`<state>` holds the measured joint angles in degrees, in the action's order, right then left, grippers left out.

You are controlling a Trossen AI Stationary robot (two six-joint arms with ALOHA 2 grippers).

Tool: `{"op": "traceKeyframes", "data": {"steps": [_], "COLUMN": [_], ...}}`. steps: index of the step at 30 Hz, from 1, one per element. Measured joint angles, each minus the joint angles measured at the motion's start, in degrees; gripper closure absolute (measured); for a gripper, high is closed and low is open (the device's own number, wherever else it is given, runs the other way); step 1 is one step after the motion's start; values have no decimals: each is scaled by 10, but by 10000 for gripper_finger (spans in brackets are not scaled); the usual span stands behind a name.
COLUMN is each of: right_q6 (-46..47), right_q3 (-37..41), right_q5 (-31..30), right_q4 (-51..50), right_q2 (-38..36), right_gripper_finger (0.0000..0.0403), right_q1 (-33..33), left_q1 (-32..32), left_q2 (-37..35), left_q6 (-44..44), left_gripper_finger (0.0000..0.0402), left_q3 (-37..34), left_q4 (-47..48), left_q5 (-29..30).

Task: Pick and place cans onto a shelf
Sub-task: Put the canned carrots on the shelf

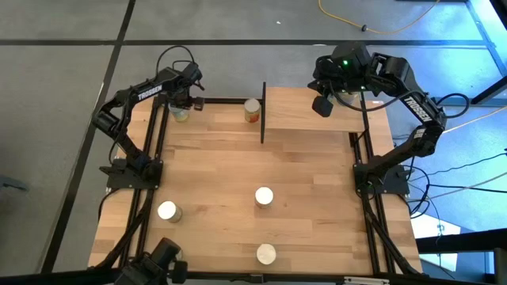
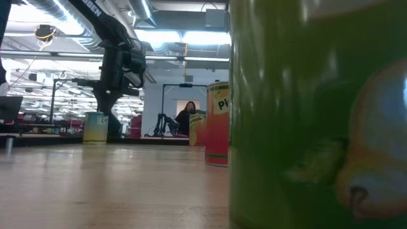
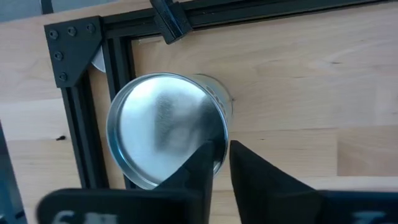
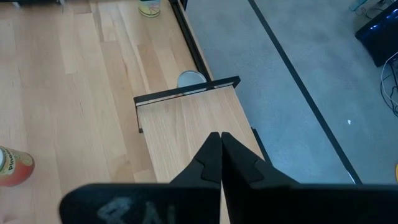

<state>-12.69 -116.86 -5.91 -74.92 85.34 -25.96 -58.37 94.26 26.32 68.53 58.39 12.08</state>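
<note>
**Left gripper over an upright tin at the table's far-left corner**

The small cylindrical can with a pale shiny round top and a green-yellow label (image 1: 180, 113) stands upright, long axis vertical, lid facing up, at about ten o'clock on the butcher-block tabletop (image 1: 301, 174), just inside the black frame corner. The left gripper (image 3: 221, 163) hangs directly above it. In the left wrist view the two dark fingers (image 3: 198, 171) stand close together with only a narrow gap, over the lid's rim; the can's body lies mostly to one side of them, not between them. Whether they pinch the rim I cannot tell.

The right gripper (image 4: 220, 155) is pressed fully closed, holding nothing, above the small light-wood shelf with thin black frame (image 1: 317, 119) at about one o'clock.

A second upright can with an orange-red label (image 1: 252, 110) stands at twelve o'clock, just beside the shelf's black upright side panel (image 1: 263, 112). Three more upright tins sit nearer: one at the centre (image 1: 264, 196), one at seven o'clock (image 1: 167, 210), one at six o'clock (image 1: 266, 254).

A seated person (image 2: 189, 116) shows far off in the low view.
</note>
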Motion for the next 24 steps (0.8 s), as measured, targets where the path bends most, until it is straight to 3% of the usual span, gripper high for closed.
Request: {"op": "traceKeyframes", "data": {"steps": [3, 13, 18, 24], "right_q6": [0, -12, -13, -13], "right_q3": [0, 0, 0, 0], "right_q5": [0, 0, 0, 0], "right_q4": [0, 0, 0, 3], "right_q2": [0, 0, 0, 0], "right_gripper_finger": [402, 402, 402, 402], "right_q1": [0, 0, 0, 0], "left_q1": [0, 28, 79, 194], "left_q2": [0, -19, -48, -52], "left_q6": [-15, -75, -102, -119], "left_gripper_finger": [393, 400, 401, 401], "left_q3": [0, -4, 2, 52], "left_q4": [7, 66, 105, 169], "left_q5": [4, -1, -41, -32]}}
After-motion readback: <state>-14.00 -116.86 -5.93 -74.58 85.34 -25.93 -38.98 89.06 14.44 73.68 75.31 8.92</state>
